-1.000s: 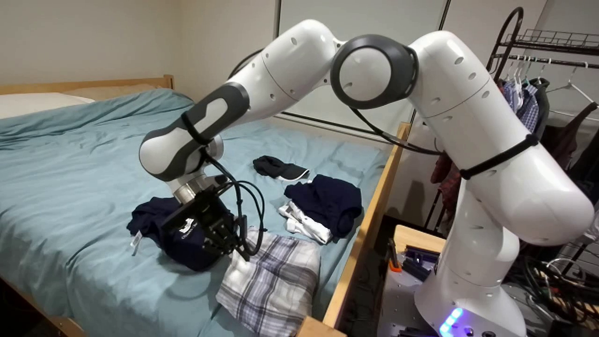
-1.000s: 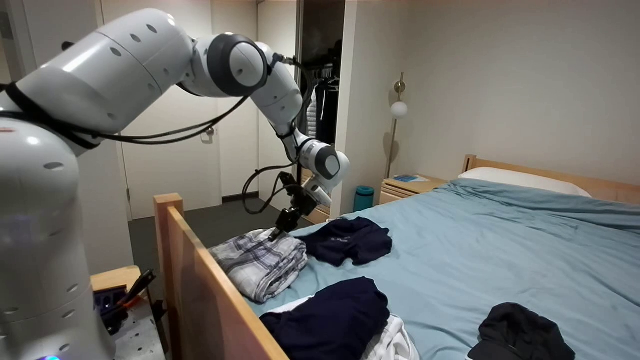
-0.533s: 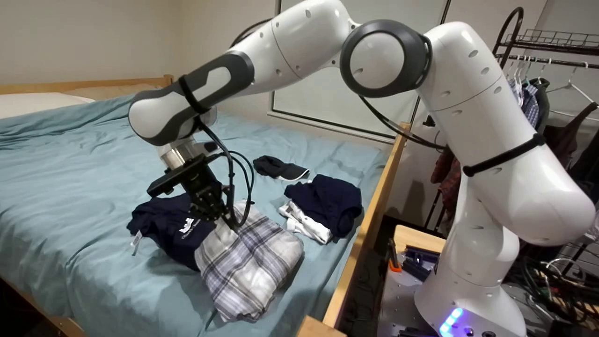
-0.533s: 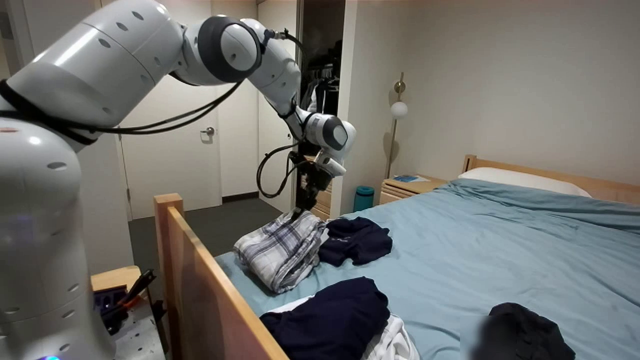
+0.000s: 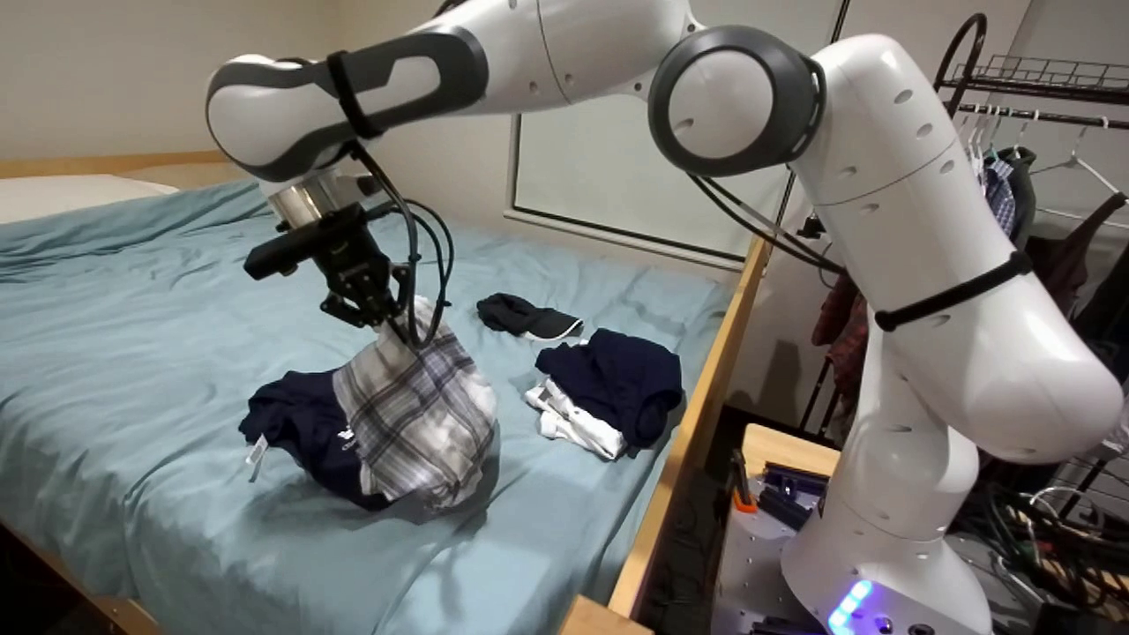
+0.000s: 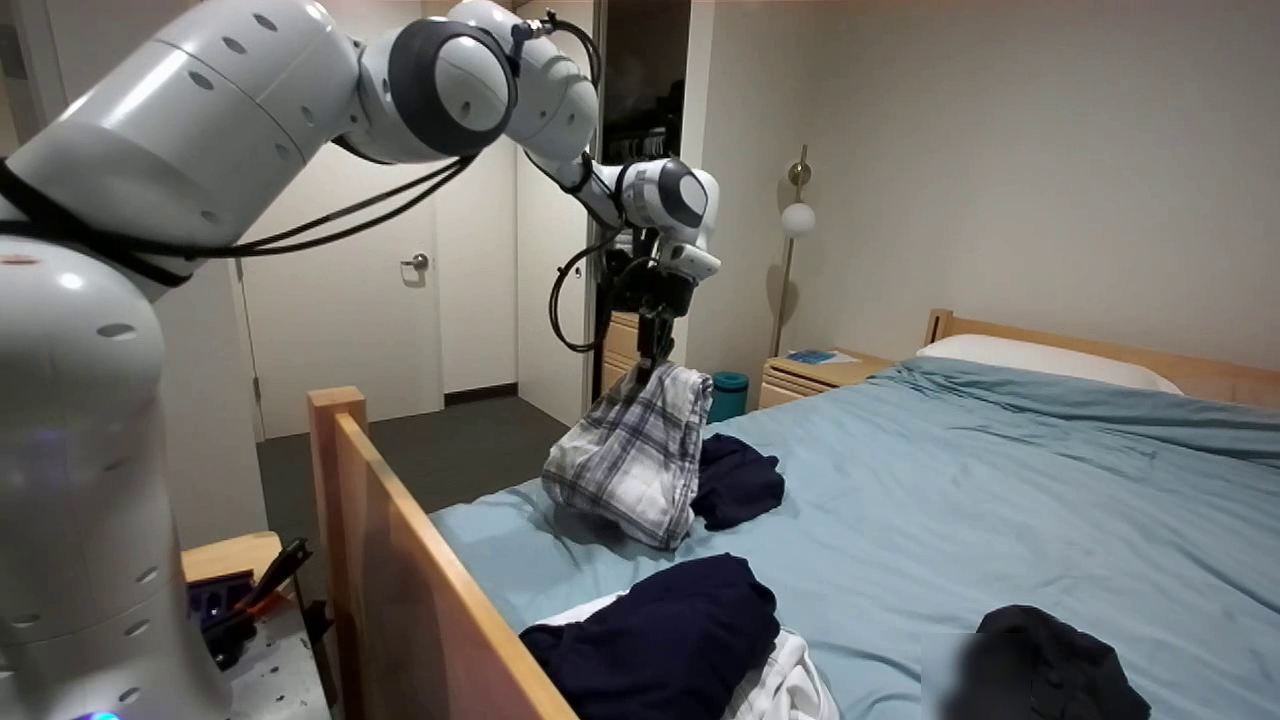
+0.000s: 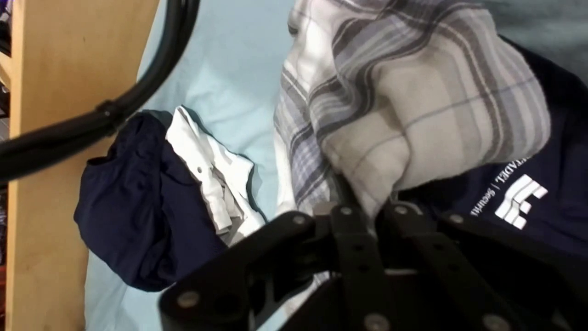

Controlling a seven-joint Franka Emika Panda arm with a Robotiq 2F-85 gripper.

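Just left of the plaid cloth [image 5: 423,423] in an exterior view, and partly hidden by it, you have a navy top [image 5: 300,414] crumpled on the bed [image 5: 529,556], its white tag [image 5: 257,451] sticking out on the side away from the cloth. The plaid cloth hangs tilted over the bed; you cannot tell whether its lowest edge touches anything. At its upper edge, your end effector [image 7: 374,217] has its jaws nearly together, pinching a bunched bit of the cloth. Right of the cloth lies a dark cap [image 5: 516,315]; farther right, well apart from the cloth, a navy garment [image 5: 626,375] rests over a white garment [image 5: 578,425] beside the wooden footboard [image 6: 390,560].

The step in hand looks like lifting the plaid cloth by that pinch. Your next move seems to call for a firm hold and enough height that the hanging end does not drag the navy top.

On the navy top, the wrist view shows a white emblem [image 7: 521,201] and lettering [image 7: 500,185] that seems to read "TADEL | Securiti", its start covered by the cloth; the tag is illegible.
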